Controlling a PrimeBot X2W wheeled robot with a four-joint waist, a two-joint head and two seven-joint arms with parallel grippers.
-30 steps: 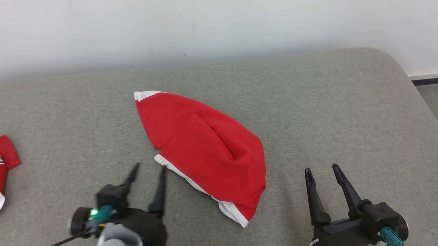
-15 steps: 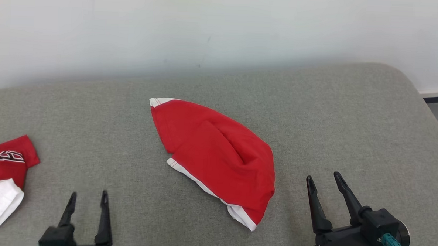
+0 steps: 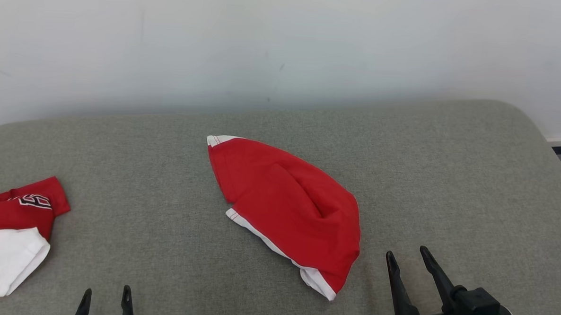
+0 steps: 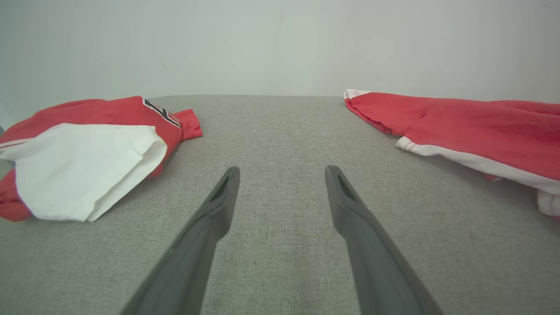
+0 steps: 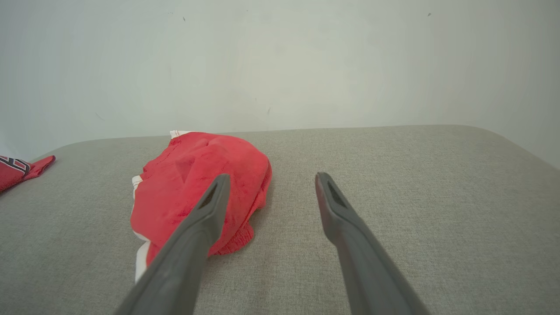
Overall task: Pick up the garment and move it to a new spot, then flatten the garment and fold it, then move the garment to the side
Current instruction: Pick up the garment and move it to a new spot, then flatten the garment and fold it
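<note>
One garment (image 3: 287, 210), seemingly folded, far-left to near-right

The garment (image 3: 287, 210) was a red knit piece, folded over on itself into a long, rounded bundle that tapered at one end. It lay near the middle of the grey padded surface (image 3: 450, 184), set at a slant to that surface's front edge. The narrow end, tipped with a small white corner, pointed toward the back edge and the broad end toward the front edge. A white band (image 3: 276, 246) with red stitching ran along its front-left side. A deep crease (image 3: 307, 196) cut diagonally across the top layer. The cloth sat slightly puffed rather than pressed flat, touching the surface along its whole length.
</note>
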